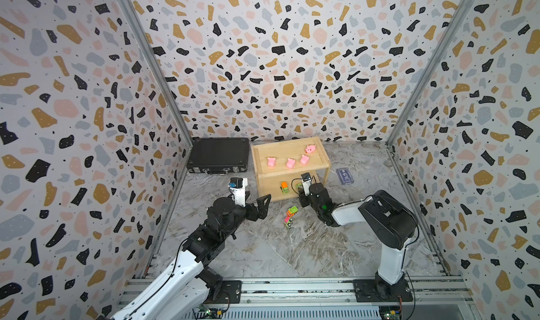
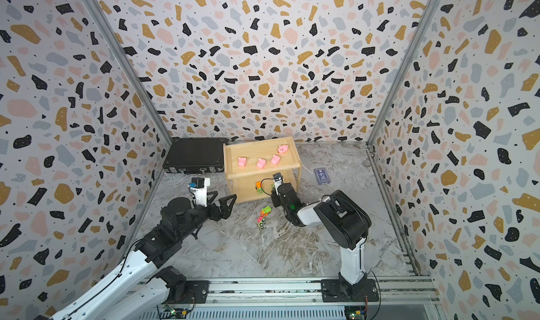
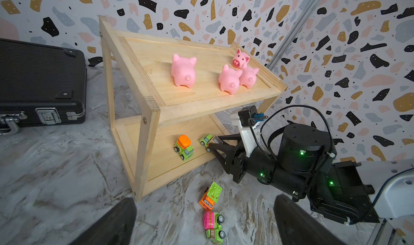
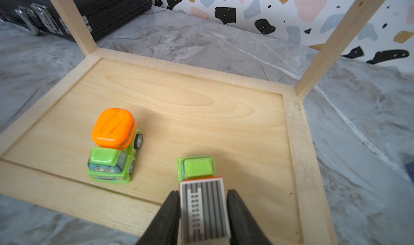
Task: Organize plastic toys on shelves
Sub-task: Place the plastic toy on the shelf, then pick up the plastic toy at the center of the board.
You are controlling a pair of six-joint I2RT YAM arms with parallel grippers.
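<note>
The shelves (image 1: 289, 173) are a light wooden two-tier rack at the back of the table. Several pink pigs (image 1: 290, 163) stand on the top tier (image 3: 201, 107). On the lower tier (image 4: 67, 188) sit an orange-topped green truck (image 4: 113, 146) and a green-cab truck with a grey ladder bed (image 4: 197, 167). My right gripper (image 4: 203, 192) reaches into the lower tier, open, its fingers flanking the ladder truck's bed with a thin gap. An orange-and-green truck (image 3: 210, 195) and a pink-and-green truck (image 3: 214, 224) lie on the table. My left gripper (image 1: 255, 200) hangs wide open left of them, holding nothing.
A black hard case (image 1: 219, 154) lies left of the shelves against the back wall. A dark blue card (image 1: 344, 176) lies on the marble table right of the shelves. Patterned walls close in three sides.
</note>
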